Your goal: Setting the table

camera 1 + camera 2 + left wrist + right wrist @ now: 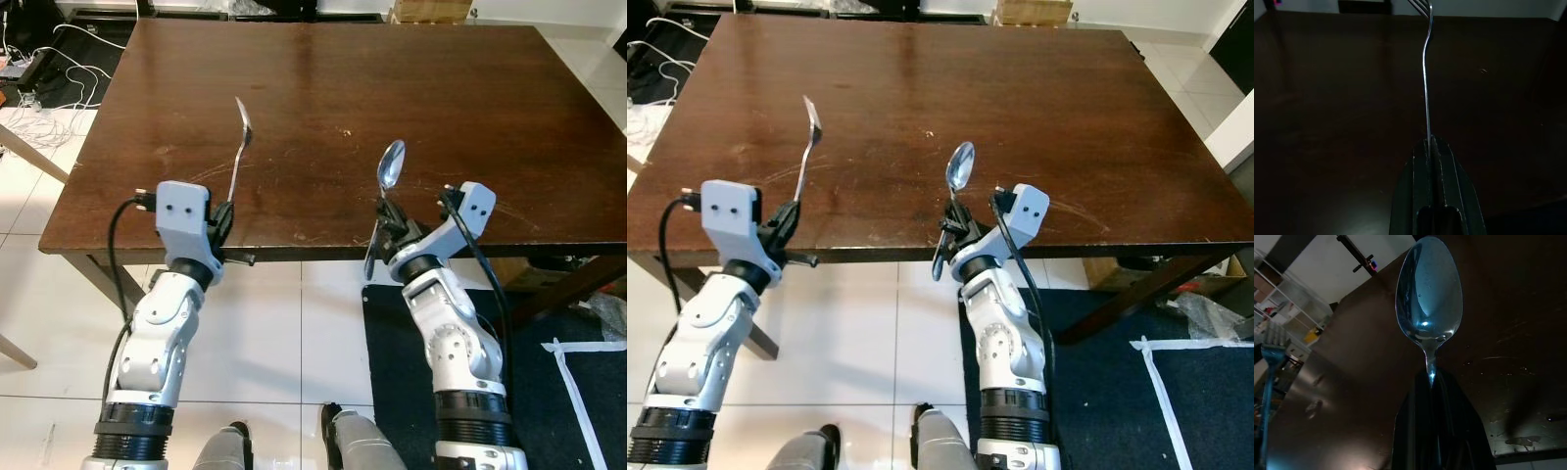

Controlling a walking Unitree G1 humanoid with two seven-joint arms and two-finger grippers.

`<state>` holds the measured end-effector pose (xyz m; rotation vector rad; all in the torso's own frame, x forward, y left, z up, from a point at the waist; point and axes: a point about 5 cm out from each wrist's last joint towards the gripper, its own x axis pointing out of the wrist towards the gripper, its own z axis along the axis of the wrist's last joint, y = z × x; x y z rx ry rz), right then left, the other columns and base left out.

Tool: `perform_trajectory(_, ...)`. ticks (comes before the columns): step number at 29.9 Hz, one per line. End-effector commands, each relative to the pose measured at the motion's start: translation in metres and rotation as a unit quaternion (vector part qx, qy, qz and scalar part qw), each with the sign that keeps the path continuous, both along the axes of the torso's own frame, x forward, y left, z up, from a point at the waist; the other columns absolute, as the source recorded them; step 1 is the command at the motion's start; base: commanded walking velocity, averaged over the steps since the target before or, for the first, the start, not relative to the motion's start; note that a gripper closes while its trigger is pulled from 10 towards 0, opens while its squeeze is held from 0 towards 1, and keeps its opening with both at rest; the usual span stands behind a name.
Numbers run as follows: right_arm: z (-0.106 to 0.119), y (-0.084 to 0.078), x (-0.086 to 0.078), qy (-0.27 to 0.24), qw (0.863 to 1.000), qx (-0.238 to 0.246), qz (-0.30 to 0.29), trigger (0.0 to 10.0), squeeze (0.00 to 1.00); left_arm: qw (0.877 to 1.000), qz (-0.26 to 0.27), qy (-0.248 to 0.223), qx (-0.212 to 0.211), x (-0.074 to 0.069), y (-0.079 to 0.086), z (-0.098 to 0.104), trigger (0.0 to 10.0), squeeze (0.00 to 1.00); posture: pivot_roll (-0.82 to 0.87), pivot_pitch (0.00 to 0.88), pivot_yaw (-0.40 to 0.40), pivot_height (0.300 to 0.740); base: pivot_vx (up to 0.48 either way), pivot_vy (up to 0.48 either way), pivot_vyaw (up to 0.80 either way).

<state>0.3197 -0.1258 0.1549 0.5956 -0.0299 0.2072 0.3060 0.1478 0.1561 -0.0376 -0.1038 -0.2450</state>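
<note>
The dark brown wooden table (333,88) lies bare in front of me. My left gripper (227,209) is shut on the handle of a silver fork (240,147), which is held level over the table's near edge with its tines pointing away. In the left wrist view, the fork (1426,73) rises from between the shut fingers (1442,166). My right gripper (389,221) is shut on a silver spoon (391,164), bowl up and handle end hanging below the table edge. The right wrist view has the spoon (1429,293) close up and the fork (1268,382) off to one side.
White cables (49,88) lie tangled on the tiled floor beyond the table's left side. A wooden chair leg (29,152) slants in at the left. A dark mat (578,411) with white tape lies under the right side. A cardboard box (431,10) stands past the far edge.
</note>
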Motion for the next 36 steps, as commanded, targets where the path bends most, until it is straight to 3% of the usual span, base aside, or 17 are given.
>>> perform_trajectory(1,-0.001,-0.003,-0.003,0.001,1.0,0.01,0.003,10.0,0.0,1.0,-0.008,-0.001,-0.002,-0.004,0.0,-0.003,10.0,0.0,0.0,0.11,-0.005,0.74,0.0,0.0,0.0)
perform_trajectory(20,-0.004,0.001,-0.008,0.008,1.0,-0.012,0.02,10.0,0.0,0.999,-0.008,-0.007,0.034,-0.007,-0.007,-0.008,10.0,0.0,0.0,0.094,-0.007,0.74,0.0,0.0,0.0)
perform_trajectory(28,0.001,-0.003,-0.008,-0.002,1.0,0.015,0.0,10.0,0.0,0.999,-0.015,-0.018,0.048,-0.006,-0.016,-0.007,10.0,0.0,0.0,0.082,-0.005,0.74,0.0,0.0,0.0)
perform_trajectory(31,0.0,0.002,-0.01,-0.002,0.999,-0.026,0.025,10.0,0.0,0.998,-0.02,-0.019,0.051,-0.005,-0.019,-0.007,10.0,0.0,0.0,0.086,-0.006,0.74,0.0,0.0,0.0)
perform_trajectory(33,0.0,0.002,-0.01,-0.001,0.999,-0.025,0.026,10.0,0.0,0.998,-0.021,-0.019,0.054,-0.005,-0.019,-0.007,10.0,0.0,0.0,0.086,-0.006,0.74,0.0,0.0,0.0)
perform_trajectory(36,-0.009,0.005,-0.012,0.021,0.996,-0.081,0.034,10.0,0.0,0.998,-0.015,-0.027,0.061,-0.004,-0.018,-0.006,10.0,0.0,0.0,0.083,-0.011,0.74,0.0,0.0,0.0)
